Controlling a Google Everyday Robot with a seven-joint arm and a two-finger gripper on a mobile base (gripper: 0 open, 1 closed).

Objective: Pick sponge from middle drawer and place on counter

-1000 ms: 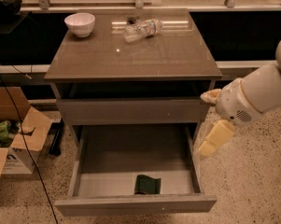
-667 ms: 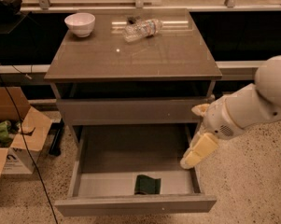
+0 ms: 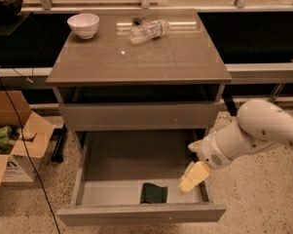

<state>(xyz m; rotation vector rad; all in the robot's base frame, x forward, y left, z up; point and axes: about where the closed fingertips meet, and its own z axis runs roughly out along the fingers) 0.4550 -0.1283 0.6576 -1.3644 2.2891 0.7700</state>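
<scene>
The dark green sponge (image 3: 151, 192) lies flat on the pale floor of the open middle drawer (image 3: 107, 193), near its front wall and a little right of centre. My gripper (image 3: 193, 160) is open and empty. It hangs over the drawer's right side, above and to the right of the sponge and apart from it. One cream fingertip (image 3: 193, 175) points down into the drawer. The glossy grey-brown counter (image 3: 136, 57) tops the cabinet above.
A white bowl (image 3: 83, 25) and a clear plastic bottle (image 3: 147, 30) lying on its side sit at the back of the counter. A closed grey drawer front (image 3: 136, 116) is above the open drawer. An open cardboard box (image 3: 12, 140) and a black cable (image 3: 24, 155) are on the floor at left.
My gripper has moved left and down, from beside the cabinet's right edge to over the right side of the open drawer. The sponge has not moved.
</scene>
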